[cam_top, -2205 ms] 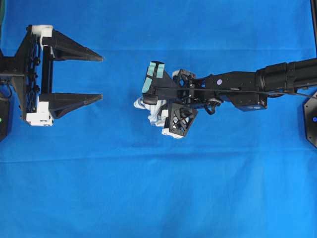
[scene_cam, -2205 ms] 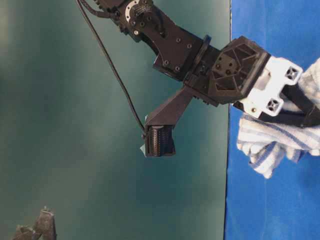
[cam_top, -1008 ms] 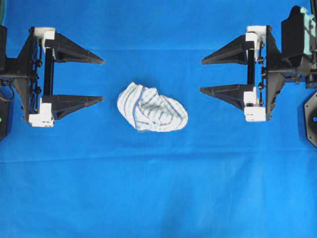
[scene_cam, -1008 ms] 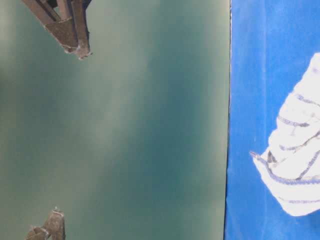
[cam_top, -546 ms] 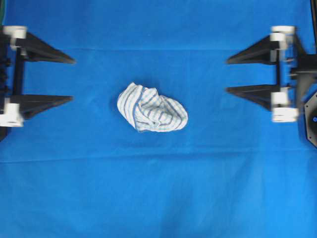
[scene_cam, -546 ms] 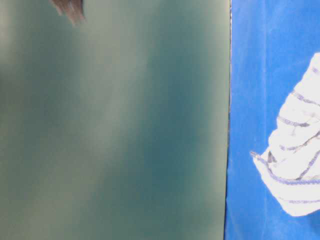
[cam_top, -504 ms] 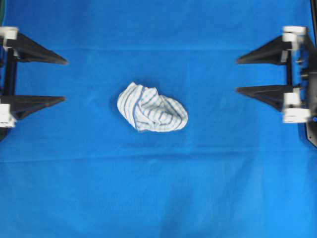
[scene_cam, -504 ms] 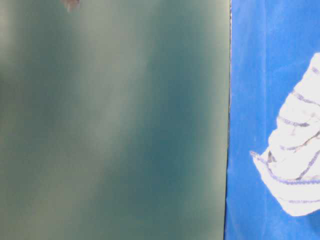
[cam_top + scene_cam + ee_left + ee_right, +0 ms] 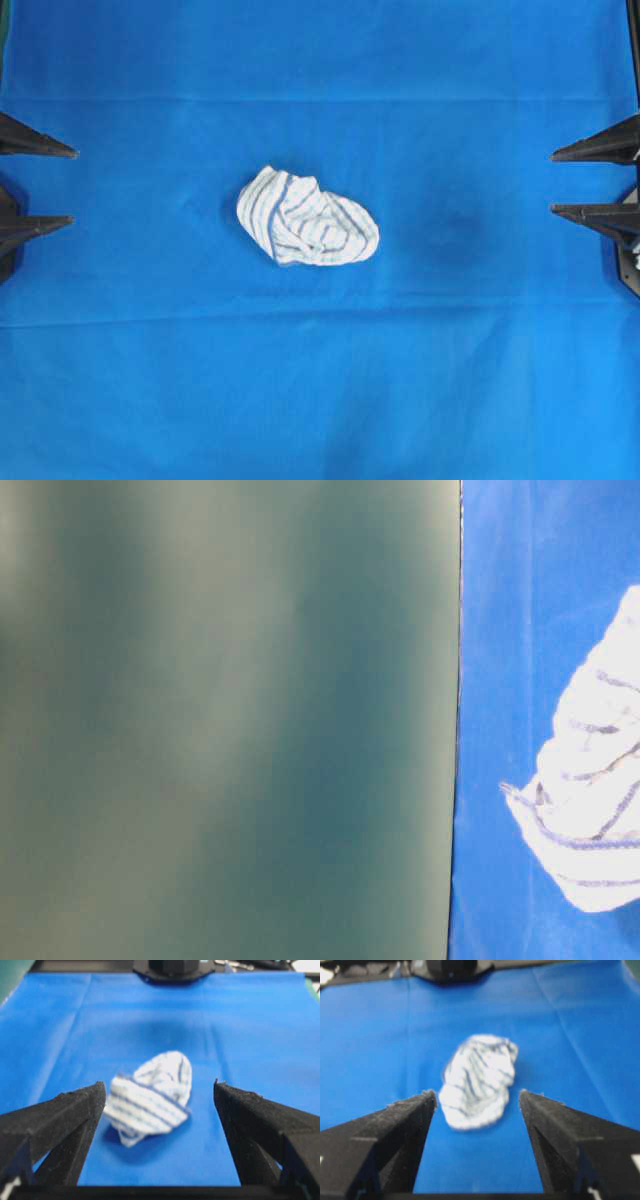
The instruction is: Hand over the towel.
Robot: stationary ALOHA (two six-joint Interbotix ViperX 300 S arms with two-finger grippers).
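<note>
The towel (image 9: 306,229), a crumpled white cloth with thin blue-grey stripes, lies alone in the middle of the blue sheet (image 9: 320,380). It also shows at the right edge of the table-level view, towel (image 9: 590,810). My left gripper (image 9: 73,186) is open at the far left edge, only its fingertips in view. My right gripper (image 9: 553,183) is open at the far right edge. In the left wrist view the towel (image 9: 150,1100) lies ahead of the open left gripper (image 9: 160,1087). The right wrist view shows the towel (image 9: 477,1080) beyond the open right gripper (image 9: 477,1096).
The blue sheet covers the whole table in the overhead view. A dark green backdrop (image 9: 230,720) fills most of the table-level view. The opposite arm's black base (image 9: 172,967) stands at the far end of the sheet.
Both arms have drawn back outward to the left and right edges, jaws still open. The towel lies unmoved in the middle.
</note>
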